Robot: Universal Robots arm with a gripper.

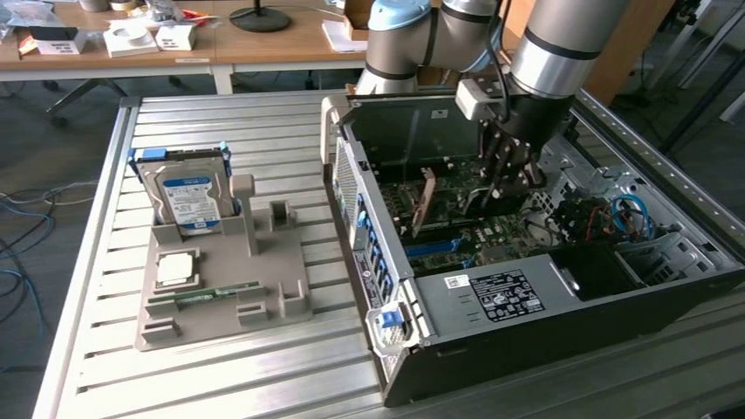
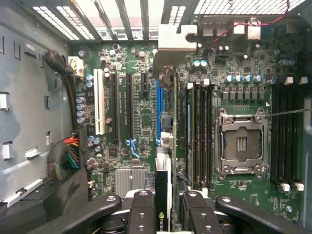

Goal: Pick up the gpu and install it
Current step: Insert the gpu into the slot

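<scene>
My gripper point(image 2: 165, 214) is down inside the open PC case point(image 1: 489, 301), over the motherboard point(image 2: 141, 117). In the wrist view the gpu point(image 2: 162, 195) stands edge-on between the two black fingers point(image 2: 141, 209), which are shut on it. It is a thin dark card with a green logo on its edge, and its pale metal bracket point(image 2: 171, 36) points at the case's slotted rear wall. The card hangs just above a blue slot point(image 2: 158, 105). In the exterior view the gripper point(image 1: 510, 188) reaches down near the middle of the case.
A grey parts holder point(image 1: 222, 288) on the slatted table carries a hard drive point(image 1: 188, 199), a CPU point(image 1: 177, 267) and a green memory stick point(image 1: 204, 295). The gpu's thin tan bracket point(image 1: 424, 202) stands upright in the case. Cable bundles point(image 2: 68, 156) and the CPU socket point(image 2: 241, 141) flank the slots.
</scene>
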